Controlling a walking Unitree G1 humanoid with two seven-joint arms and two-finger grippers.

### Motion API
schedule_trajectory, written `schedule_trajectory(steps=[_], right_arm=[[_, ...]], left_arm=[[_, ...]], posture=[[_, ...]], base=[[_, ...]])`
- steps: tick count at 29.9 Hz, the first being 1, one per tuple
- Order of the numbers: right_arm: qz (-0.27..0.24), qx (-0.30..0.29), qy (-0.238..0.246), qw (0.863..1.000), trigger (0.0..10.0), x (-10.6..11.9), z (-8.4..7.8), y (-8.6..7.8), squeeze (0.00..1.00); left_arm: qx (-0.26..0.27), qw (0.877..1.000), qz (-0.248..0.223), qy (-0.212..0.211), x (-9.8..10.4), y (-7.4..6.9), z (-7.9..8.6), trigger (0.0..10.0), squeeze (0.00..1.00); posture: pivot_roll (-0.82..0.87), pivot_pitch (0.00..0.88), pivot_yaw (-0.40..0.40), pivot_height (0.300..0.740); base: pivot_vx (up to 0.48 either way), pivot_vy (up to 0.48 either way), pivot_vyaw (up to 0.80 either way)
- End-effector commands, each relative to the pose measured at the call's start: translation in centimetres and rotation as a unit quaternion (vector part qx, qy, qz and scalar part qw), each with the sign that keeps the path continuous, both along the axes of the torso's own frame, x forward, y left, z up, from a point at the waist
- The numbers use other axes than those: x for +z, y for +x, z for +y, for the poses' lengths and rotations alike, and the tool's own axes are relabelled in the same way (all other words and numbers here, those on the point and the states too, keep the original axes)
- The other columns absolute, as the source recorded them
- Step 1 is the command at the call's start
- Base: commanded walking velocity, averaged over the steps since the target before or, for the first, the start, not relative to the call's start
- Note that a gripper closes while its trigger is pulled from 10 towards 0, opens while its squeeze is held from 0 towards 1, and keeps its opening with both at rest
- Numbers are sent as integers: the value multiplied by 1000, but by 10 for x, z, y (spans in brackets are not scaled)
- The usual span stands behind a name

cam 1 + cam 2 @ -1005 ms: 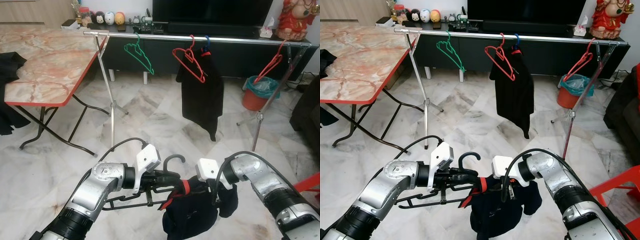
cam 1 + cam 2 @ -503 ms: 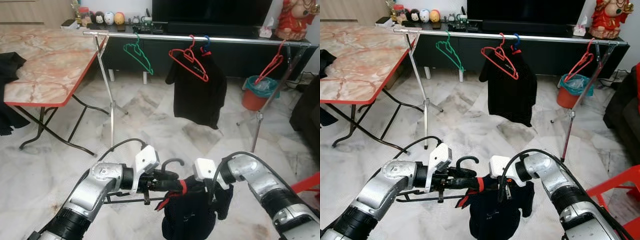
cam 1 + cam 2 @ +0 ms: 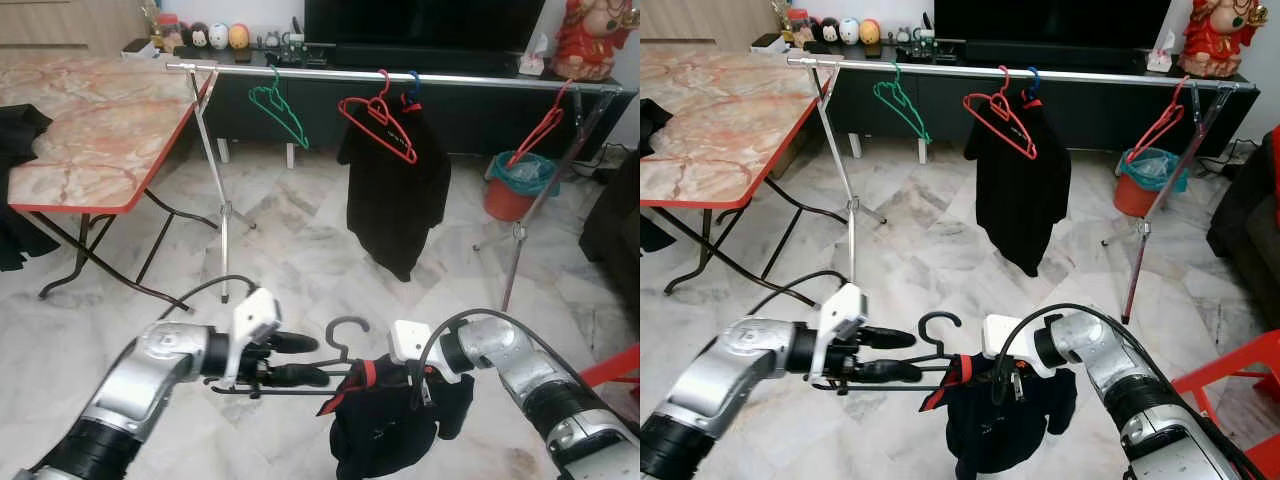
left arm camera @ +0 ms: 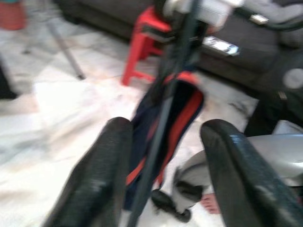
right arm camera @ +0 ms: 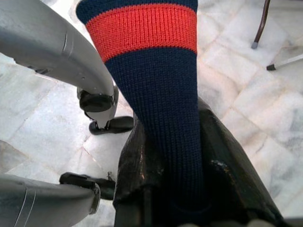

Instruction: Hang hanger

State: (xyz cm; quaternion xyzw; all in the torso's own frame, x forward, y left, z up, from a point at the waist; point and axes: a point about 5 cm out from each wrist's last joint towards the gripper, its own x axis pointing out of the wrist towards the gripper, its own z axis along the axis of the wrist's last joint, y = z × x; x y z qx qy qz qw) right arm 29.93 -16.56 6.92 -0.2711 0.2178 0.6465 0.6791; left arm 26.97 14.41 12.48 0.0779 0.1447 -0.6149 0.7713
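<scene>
A long clothes rail (image 3: 400, 77) was seen far across the room. Near the robot, a black hanger (image 3: 335, 362) carrying a dark garment (image 3: 385, 425) was held low; the load was judged soft and floppy, the hanger stiff. The right gripper (image 5: 161, 189) was clamped on the garment's collar. The left gripper (image 3: 290, 360) was spread around the hanger's bar.
</scene>
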Motion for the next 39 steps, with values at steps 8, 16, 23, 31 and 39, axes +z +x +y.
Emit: schedule_trajectory(steps=[8,16,23,31,39], right_arm=[[-38,-36,-2,999,0,6,-6,9,0],[-81,-108,-4,991,0,11,-18,20,0],[-124,-165,3,978,0,15,-17,30,0],[-149,-178,17,973,6431,21,-5,39,0],[-147,-162,74,973,10000,35,10,44,0]], left_arm=[[173,984,-43,-26,12,17,54,10000,1000],[404,908,-92,-61,10,30,105,10000,0],[590,802,-64,-65,-20,31,129,10000,0],[648,762,-17,3,-53,33,131,10000,0],[537,843,18,-12,-65,35,89,10000,0]], posture=[[92,0,-2,740],[93,0,0,740],[95,0,0,740],[97,0,4,740],[99,0,8,740]], base=[[0,0,0],[0,0,0],[0,0,0],[0,0,0],[0,0,0]])
